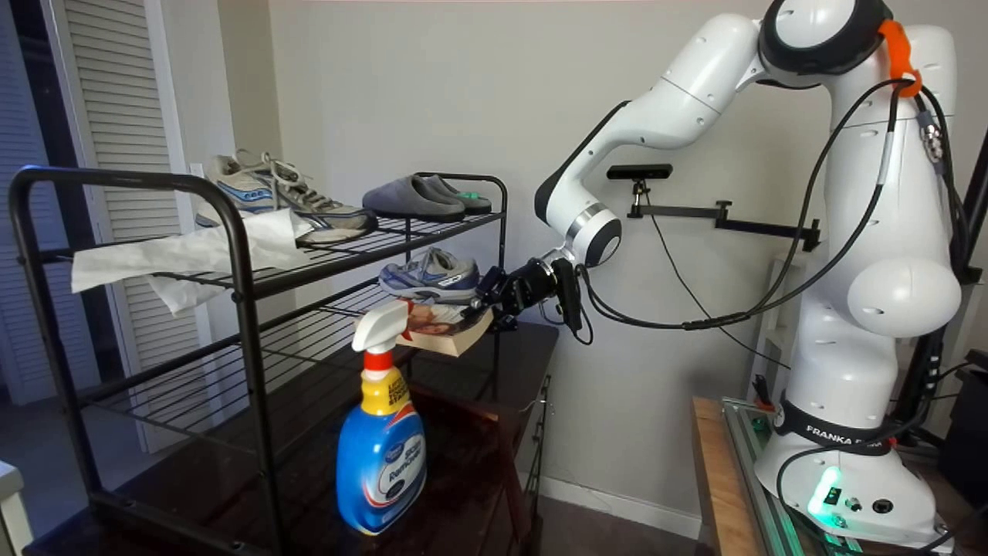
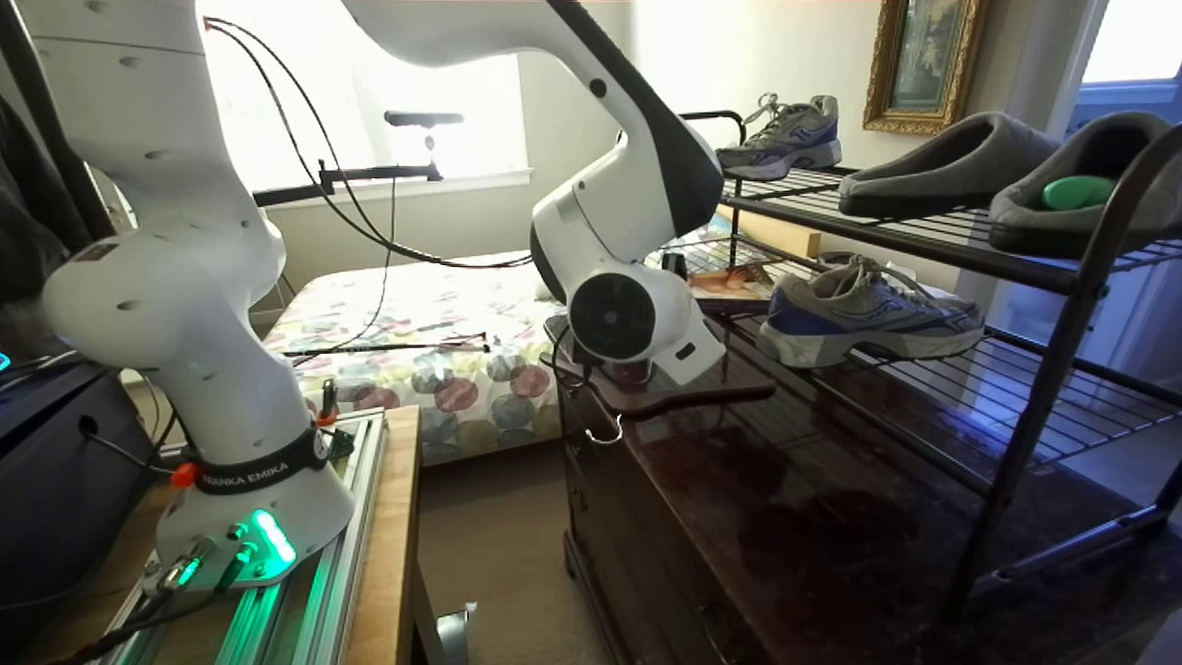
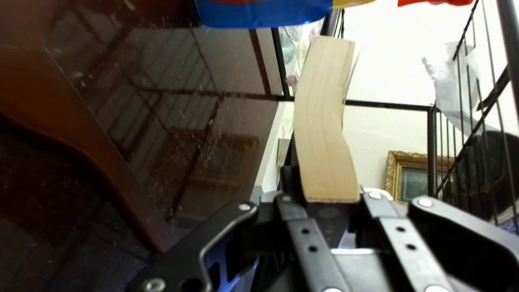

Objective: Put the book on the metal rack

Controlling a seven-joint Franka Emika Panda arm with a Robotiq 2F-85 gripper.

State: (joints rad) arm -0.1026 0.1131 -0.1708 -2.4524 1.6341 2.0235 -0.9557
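One book point(image 1: 441, 332), picture cover upward, was held up off the table point(image 2: 794, 489), at about the height of the lower tier of the black metal rack point(image 1: 249, 332). Tool point(image 1: 486, 309): clamped on one end of the book; in the wrist view the pale page edge sat between its two sides. Contact between book and lower tier: could not tell. Rack stood on the table in both exterior views. Grey-and-blue sneaker point(image 1: 430, 276) rested on the lower tier, near the book. Blue spray bottle point(image 1: 382, 463) was also nearby; its white trigger head overlapped the book's other end in an exterior view, gap not readable. Upper tier carried white paper point(image 1: 193, 253), laced footwear point(image 1: 297, 202) and two grey slippers point(image 2: 951, 171), one with a green object point(image 2: 1079, 192) inside. Farther out, a patterned bed point(image 2: 499, 397) and a gilt-framed picture point(image 2: 923, 65) were visible.
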